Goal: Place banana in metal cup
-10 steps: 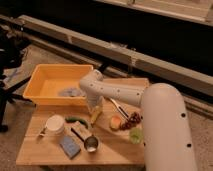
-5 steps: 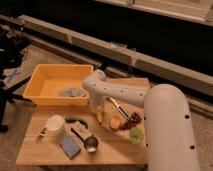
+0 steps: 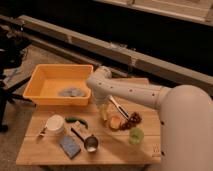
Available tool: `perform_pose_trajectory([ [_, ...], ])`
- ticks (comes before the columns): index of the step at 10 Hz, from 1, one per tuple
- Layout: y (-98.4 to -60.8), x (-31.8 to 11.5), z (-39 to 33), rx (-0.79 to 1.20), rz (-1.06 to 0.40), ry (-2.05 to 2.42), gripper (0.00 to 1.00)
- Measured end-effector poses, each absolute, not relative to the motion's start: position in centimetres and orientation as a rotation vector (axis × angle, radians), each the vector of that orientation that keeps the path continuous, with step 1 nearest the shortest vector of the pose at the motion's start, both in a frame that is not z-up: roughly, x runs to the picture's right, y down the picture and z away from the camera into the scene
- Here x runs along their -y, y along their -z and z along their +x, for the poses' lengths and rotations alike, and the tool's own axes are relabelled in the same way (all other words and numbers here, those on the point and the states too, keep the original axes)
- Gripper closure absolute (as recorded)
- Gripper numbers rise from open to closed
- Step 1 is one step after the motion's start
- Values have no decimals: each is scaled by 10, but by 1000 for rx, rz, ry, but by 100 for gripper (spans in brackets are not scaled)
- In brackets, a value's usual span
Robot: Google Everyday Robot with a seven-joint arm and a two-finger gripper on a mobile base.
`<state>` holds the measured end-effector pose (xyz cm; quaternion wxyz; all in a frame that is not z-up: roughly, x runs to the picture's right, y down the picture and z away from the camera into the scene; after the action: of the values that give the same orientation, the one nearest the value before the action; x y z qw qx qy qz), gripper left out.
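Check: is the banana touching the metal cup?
Apart. The camera view shows the banana just under the gripper at mid-table, with bare table between it and the metal cup near the front edge.

The gripper (image 3: 103,109) hangs over the middle of the table (image 3: 115,156), the banana (image 3: 103,116) at its tip. The orange (image 3: 115,123) crowds it on the right, with the scoop (image 3: 119,107) just behind. A bare strip of wood runs from below it toward the metal cup (image 3: 91,144), whose mouth is uncovered. The handle (image 3: 78,133) and the green vegetable (image 3: 76,120) border that strip on the left. The sponge (image 3: 70,147) sits close beside the cup; the green cup (image 3: 135,136) stands well apart. The bin (image 3: 55,101) walls off the far left.
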<state>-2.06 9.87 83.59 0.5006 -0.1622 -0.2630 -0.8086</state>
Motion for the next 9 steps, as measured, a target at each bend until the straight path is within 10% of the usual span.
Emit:
perform_pose_trajectory([
  [9, -701, -174, -10, 781, -240, 2274, 100],
])
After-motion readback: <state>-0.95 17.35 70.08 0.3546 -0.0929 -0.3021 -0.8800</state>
